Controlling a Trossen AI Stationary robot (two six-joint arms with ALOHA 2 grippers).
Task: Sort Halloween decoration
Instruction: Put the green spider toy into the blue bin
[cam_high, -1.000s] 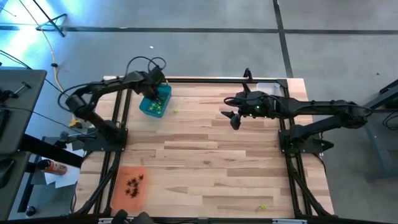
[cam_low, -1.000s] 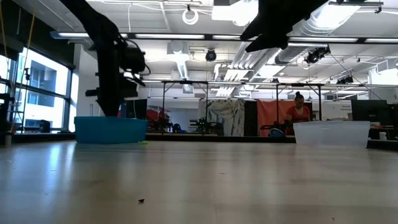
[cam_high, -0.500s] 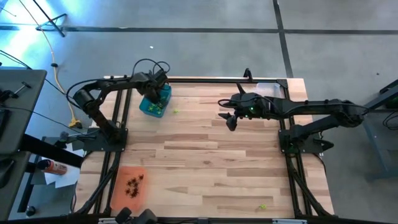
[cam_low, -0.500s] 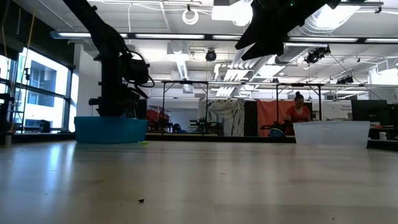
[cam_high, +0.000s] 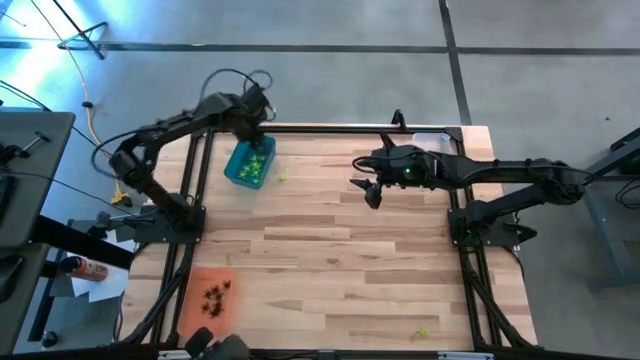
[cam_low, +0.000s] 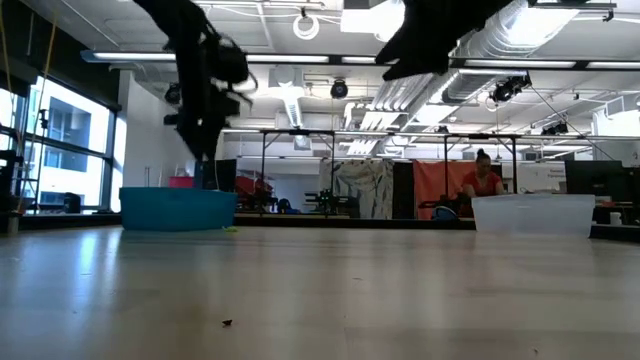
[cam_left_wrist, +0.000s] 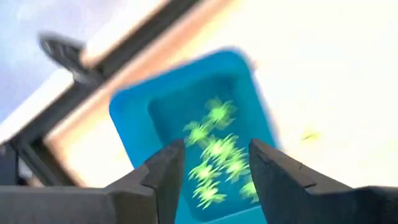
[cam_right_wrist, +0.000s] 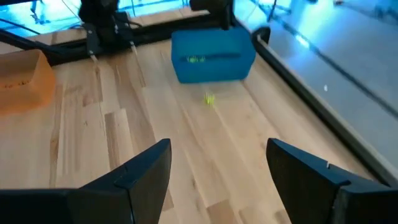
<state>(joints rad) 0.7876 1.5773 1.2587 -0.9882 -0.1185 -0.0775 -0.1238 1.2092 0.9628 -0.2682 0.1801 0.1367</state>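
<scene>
A teal tray (cam_high: 249, 163) at the table's far left holds several lime green Halloween decorations (cam_left_wrist: 214, 155). My left gripper (cam_left_wrist: 214, 171) hangs open above that tray (cam_left_wrist: 193, 106), pointing down, with nothing between its fingers. One lime piece (cam_high: 283, 179) lies on the wood just right of the tray. My right gripper (cam_high: 368, 190) hovers open and empty above the far middle of the table, looking toward the teal tray (cam_right_wrist: 212, 56) and the loose lime piece (cam_right_wrist: 209, 99). Dark pieces lie in the orange tray (cam_high: 207, 300).
A clear tray (cam_high: 432, 142) stands at the far right corner. Another lime piece (cam_high: 422, 333) lies near the front right edge, and a tiny dark piece (cam_low: 227, 322) lies on the wood near the low camera. The black frame rails border the table.
My left gripper has risen from down in the teal tray to well above its rim, drifting a little toward the far edge. The tray has stayed where it was.
</scene>
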